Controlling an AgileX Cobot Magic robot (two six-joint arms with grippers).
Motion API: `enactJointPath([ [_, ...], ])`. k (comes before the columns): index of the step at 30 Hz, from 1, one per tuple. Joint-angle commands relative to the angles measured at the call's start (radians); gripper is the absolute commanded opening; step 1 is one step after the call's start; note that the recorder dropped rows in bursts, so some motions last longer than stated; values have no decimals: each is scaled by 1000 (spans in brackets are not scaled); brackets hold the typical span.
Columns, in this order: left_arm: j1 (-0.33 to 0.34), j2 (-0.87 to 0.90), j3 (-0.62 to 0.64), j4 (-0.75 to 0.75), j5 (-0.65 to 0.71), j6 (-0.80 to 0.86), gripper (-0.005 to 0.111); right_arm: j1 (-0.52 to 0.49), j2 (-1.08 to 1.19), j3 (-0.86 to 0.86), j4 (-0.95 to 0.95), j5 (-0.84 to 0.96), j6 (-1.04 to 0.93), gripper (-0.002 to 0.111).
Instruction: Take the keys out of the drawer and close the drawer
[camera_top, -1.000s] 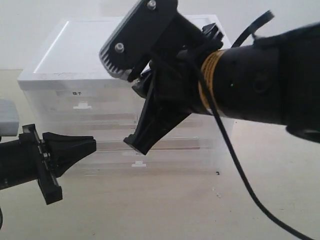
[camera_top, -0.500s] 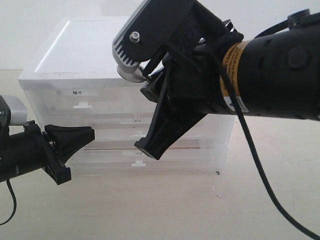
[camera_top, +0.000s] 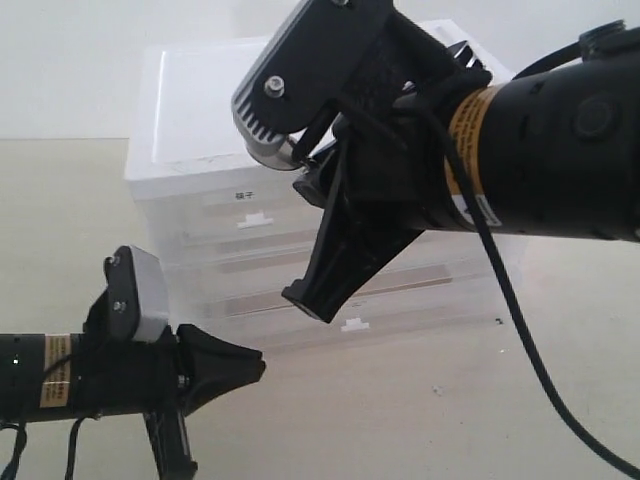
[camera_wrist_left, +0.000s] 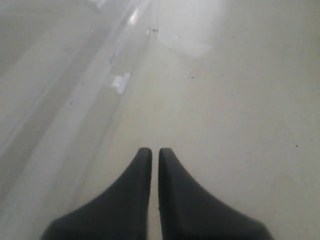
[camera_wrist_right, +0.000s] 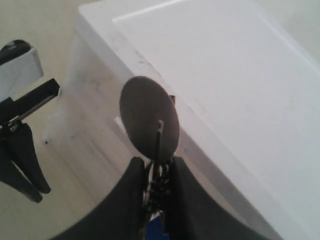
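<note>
My right gripper (camera_wrist_right: 156, 161) is shut on the keys (camera_wrist_right: 159, 184). The dark grey oval fob (camera_wrist_right: 149, 119) sticks out past the fingertips and a bit of the blue tag (camera_wrist_right: 156, 225) shows between the fingers. In the exterior view this gripper (camera_top: 308, 298) hangs close to the camera in front of the drawer unit (camera_top: 200, 140), and the keys are hidden there. The unit is translucent plastic with a white lid and several stacked drawers; all fronts look about flush. My left gripper (camera_top: 255, 368) is shut and empty, low above the table in front of the unit's left side.
The beige table (camera_top: 420, 420) runs along the front of the unit. A black cable (camera_top: 520, 370) loops down from the right arm. The lowest drawer's handle (camera_top: 355, 324) faces the table front. The left arm (camera_wrist_right: 20, 145) shows beside the unit in the right wrist view.
The drawer unit now sits further right and turned in the exterior view. My left gripper has dropped lower and moved right. The right gripper has barely moved in the last half second.
</note>
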Motion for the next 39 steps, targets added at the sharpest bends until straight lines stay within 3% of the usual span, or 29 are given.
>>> enactJointPath([
  [1,-62,-17,-4,-169,4,71,4,-3,-11,-2,1,22,-10,0],
  [6,-60,-69,37,-297,3,87,4,-3,-11,-2,1,31,-10,0],
  [10,-60,-131,100,-685,3,227,4,-3,-11,-2,1,49,-10,0],
  [12,-60,-157,119,-803,-2,272,4,-3,-11,-2,1,55,-10,0],
  [20,-60,-199,131,-933,-7,323,4,-3,-11,-2,1,87,-10,0],
  [28,-60,-205,139,-977,-12,323,4,-3,-11,-2,1,87,-19,0],
  [34,-60,-271,229,-1015,-161,318,4,-3,-11,-2,1,90,-19,0],
  [37,-60,-305,251,-851,-162,261,4,-3,-11,-2,1,90,-19,0],
  [39,-62,-303,233,-526,-155,227,4,-3,-11,-2,1,90,-23,0],
])
